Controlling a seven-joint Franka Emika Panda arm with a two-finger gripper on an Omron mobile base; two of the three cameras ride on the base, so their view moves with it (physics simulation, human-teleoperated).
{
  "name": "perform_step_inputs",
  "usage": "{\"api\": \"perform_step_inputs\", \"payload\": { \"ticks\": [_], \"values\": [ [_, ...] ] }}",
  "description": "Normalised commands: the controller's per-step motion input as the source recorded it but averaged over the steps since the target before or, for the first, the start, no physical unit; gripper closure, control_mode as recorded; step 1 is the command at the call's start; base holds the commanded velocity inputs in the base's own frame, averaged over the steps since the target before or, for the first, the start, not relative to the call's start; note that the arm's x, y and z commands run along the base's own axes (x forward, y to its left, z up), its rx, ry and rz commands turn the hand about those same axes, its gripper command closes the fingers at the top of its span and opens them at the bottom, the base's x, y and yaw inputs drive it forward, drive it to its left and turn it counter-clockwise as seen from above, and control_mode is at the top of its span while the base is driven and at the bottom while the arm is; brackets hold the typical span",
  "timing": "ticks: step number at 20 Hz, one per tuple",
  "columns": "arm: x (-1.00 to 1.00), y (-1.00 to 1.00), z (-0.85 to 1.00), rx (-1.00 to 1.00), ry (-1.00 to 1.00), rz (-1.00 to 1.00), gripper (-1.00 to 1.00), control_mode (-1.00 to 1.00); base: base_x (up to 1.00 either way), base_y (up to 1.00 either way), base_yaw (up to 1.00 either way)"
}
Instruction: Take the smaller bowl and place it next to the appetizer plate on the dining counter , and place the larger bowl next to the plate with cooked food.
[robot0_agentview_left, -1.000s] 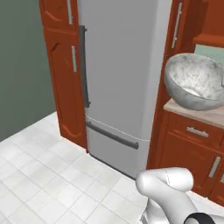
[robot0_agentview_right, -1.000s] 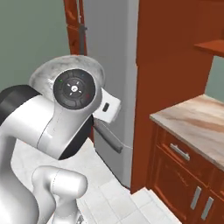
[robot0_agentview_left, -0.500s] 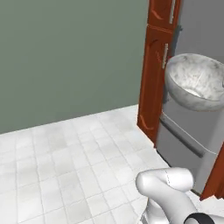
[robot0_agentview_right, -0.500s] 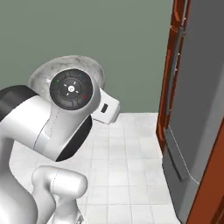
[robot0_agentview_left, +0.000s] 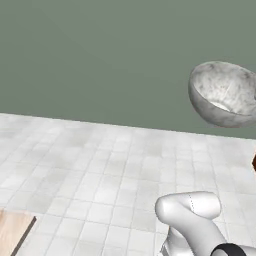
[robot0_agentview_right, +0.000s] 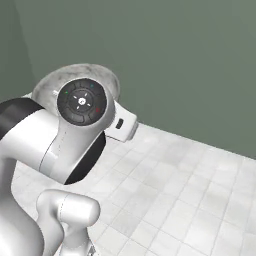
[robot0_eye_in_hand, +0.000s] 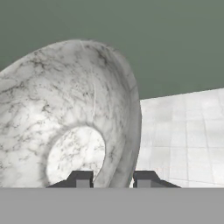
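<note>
We are mid-carry: the end effector (robot0_eye_in_hand: 112, 178) grips the rim of a marbled bowl (robot0_agentview_left: 223, 94), one finger inside, one outside (which of the two we cannot tell). Next we need the dining worktop in sight.

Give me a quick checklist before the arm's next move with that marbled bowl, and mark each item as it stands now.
1. Tool gripping the round grey-white marbled stone bowl by its rim: ok, one finger inside the wall, one outside.
2. Bowl held off the white tiled floor: ok, it hangs in the air.
3. Bowl level: not ok, tilted in the left base view.
4. Bowl empty: ok, nothing inside.
5. Which bowl this is, smaller or larger: cannot tell.
6. Dining counter and plates ahead: cannot tell, a grey-green wall faces the cameras.
</note>
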Motion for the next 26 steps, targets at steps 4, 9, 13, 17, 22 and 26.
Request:
{"api": "perform_step_inputs", "payload": {
  "ticks": [4,9,13,17,22,26],
  "values": [
    [0.00,0.00,0.00,0.00,0.00,0.00,1.00,1.00,0.32,-0.12,0.87],
    [0.00,0.00,0.00,0.00,0.00,0.00,1.00,1.00,0.80,-0.37,0.79],
    [0.00,0.00,0.00,0.00,0.00,0.00,1.00,1.00,0.94,-0.70,0.70],
    [0.00,0.00,0.00,0.00,0.00,0.00,1.00,1.00,1.00,-0.88,0.59],
    [0.00,0.00,0.00,0.00,0.00,0.00,1.00,1.00,1.00,-0.84,0.36],
    [0.00,0.00,0.00,0.00,0.00,0.00,1.00,1.00,1.00,-0.36,0.29]
  ]
}}
